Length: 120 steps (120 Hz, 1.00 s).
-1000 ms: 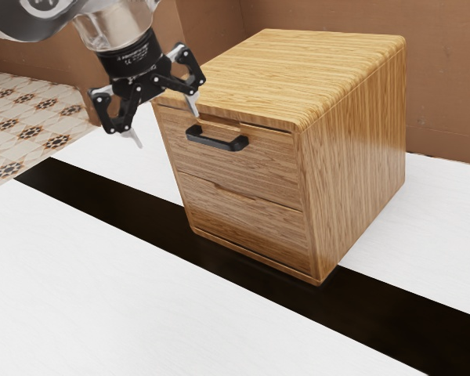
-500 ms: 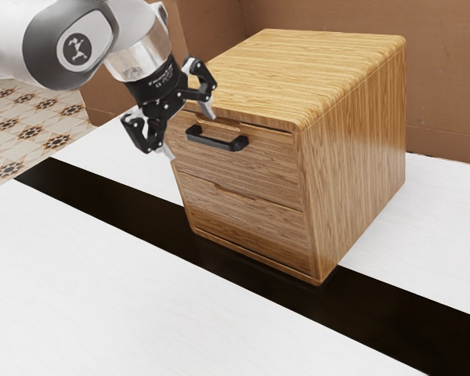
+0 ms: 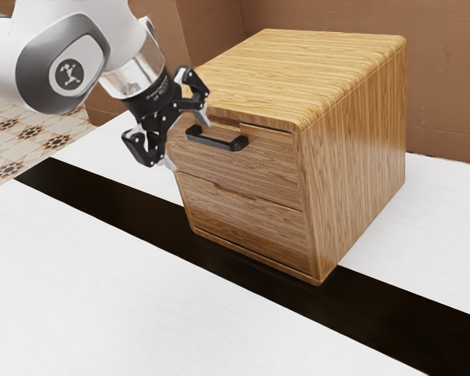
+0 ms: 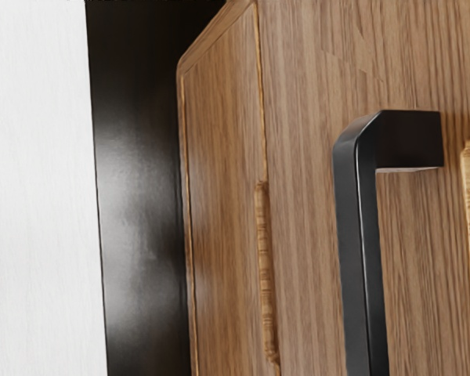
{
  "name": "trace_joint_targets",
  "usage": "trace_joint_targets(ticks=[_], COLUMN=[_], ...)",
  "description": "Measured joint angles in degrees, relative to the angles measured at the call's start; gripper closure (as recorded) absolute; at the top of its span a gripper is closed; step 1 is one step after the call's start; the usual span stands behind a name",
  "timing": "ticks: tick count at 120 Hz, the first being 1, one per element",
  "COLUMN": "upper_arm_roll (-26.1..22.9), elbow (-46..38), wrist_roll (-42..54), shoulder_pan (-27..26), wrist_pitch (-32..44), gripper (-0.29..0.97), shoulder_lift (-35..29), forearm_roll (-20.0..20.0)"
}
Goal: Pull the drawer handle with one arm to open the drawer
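Drawer handle (image 3: 217, 139), a black bar, sits on the top drawer (image 3: 251, 168) of the wooden cabinet (image 3: 298, 70) on the desk (image 3: 102, 298). The claw (image 3: 188, 142), spread wide and empty, hovers at its nine o'clock end.

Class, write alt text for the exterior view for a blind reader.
A robot arm's open claw hovers at one end of the black handle on a wooden cabinet's top drawer, which looks shut. The cabinet stands on a white table.

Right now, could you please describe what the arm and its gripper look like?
The arm has glossy white shells, a round grey joint cap with a small white logo, and a silvery wrist. The gripper is black, with linked fingers and pale tips.
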Motion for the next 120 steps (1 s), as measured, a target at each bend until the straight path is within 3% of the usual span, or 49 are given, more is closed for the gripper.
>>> trace_joint_targets(ticks=[120], upper_arm_roll=[2.2], elbow=[0.1], wrist_roll=[-4.0], shoulder_pan=[0.3], wrist_pitch=[2.7], gripper=[0.23], shoulder_lift=[1.2], forearm_roll=[0.1])
